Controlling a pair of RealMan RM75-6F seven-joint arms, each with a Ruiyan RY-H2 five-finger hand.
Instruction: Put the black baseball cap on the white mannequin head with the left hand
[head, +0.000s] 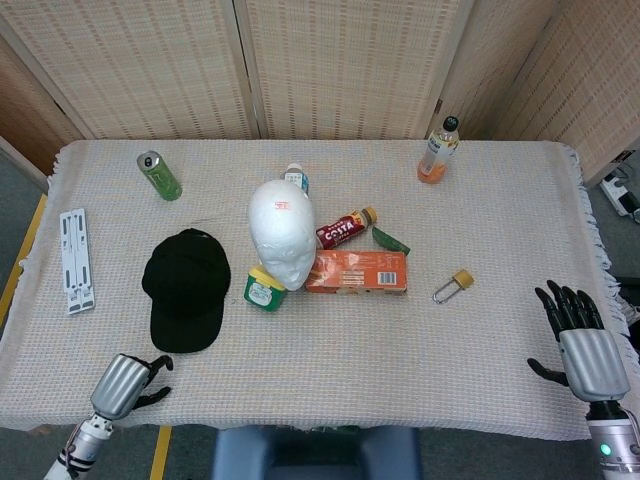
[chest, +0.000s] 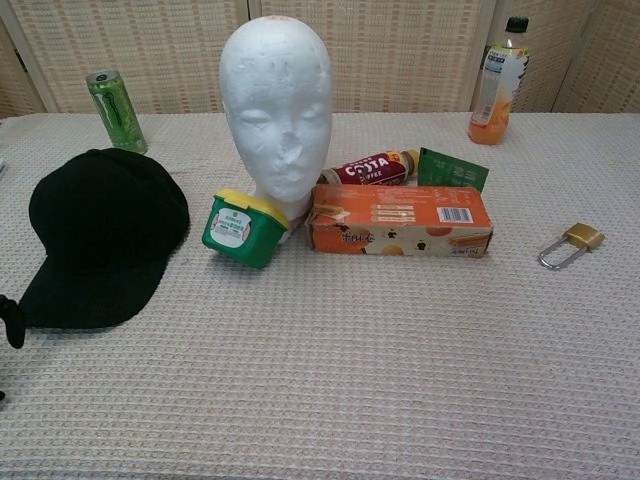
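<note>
At the near left corner of the cloth-covered table (head: 330, 370), the robot's left hand (head: 125, 382) hovers low over the edge, its silver back turned up and its dark fingers (head: 158, 364) curled loosely inward, gripping nothing; in the chest view only a dark fingertip shows at the left border. Just beyond it, near but apart, the black baseball cap (head: 186, 290) lies flat on the cloth with its brim pointing toward the near edge. To the cap's right stands the white mannequin head (head: 282, 233), upright and bare, with a green tub with a yellow lid (chest: 242, 227) touching its base and an orange carton (chest: 398, 220) lying just beside it. A brass padlock (head: 452, 285) rests farther right, well apart from the carton. At the near right corner, the right hand (head: 582, 342) is held level off the table's edge, palm away, its dark fingers spread and straight, holding nothing.
</note>
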